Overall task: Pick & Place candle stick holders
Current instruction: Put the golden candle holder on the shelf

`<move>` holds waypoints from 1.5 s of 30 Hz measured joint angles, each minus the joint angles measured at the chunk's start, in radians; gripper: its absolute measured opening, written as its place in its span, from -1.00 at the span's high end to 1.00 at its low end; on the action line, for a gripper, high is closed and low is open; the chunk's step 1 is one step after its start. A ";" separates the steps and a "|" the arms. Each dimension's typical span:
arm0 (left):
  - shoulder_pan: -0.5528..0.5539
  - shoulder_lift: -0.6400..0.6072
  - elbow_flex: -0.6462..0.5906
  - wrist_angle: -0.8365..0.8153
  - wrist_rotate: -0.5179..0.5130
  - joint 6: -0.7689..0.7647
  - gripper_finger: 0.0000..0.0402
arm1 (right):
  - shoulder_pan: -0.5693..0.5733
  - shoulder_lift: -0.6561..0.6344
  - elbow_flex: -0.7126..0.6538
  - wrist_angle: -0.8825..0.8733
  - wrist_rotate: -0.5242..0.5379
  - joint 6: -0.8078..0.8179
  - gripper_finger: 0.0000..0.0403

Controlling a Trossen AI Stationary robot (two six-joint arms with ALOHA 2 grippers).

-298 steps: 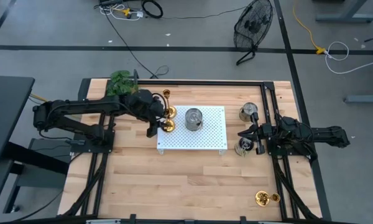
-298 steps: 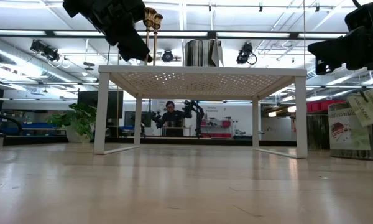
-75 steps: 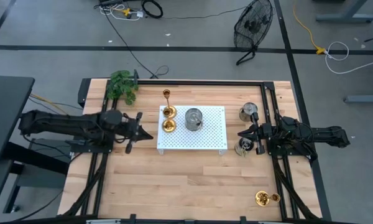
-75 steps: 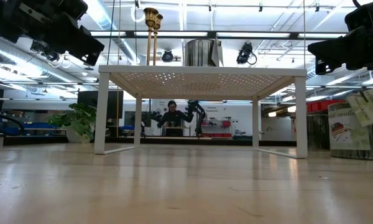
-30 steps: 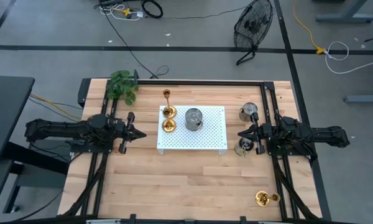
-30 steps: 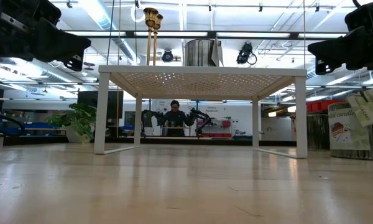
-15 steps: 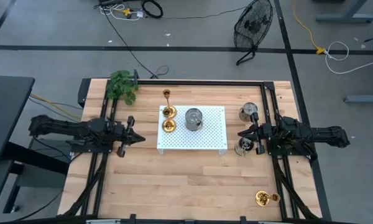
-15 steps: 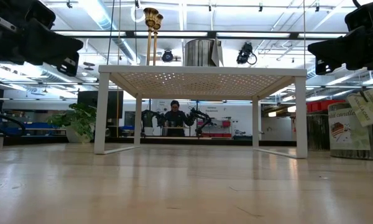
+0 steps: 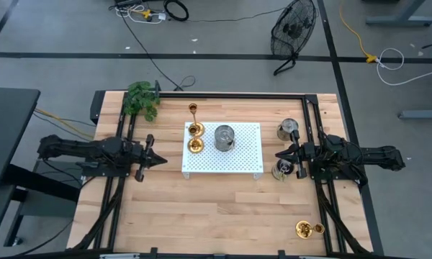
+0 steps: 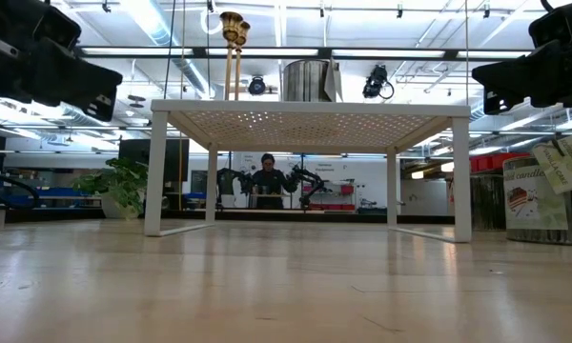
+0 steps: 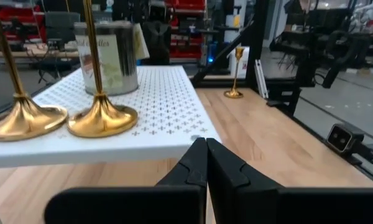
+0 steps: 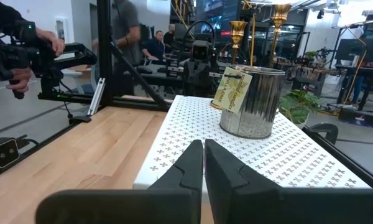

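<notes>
Left wrist view: tops of two holders (image 11: 102,115) cut off by the picture's edge; low view: their bases hidden by the rack (image 10: 310,110); distant person (image 10: 266,178) too small to tell.

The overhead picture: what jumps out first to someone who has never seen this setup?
A white perforated stand sits mid-table, with two gold candle holders on its left edge and a silver tin beside them. A third candle holder stands near the table's front right corner. The left gripper and right gripper flank the stand.
</notes>
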 joint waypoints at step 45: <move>0.000 -0.071 -0.001 -0.034 -0.029 0.025 0.91 | 0.000 0.000 0.000 0.000 0.000 0.000 0.90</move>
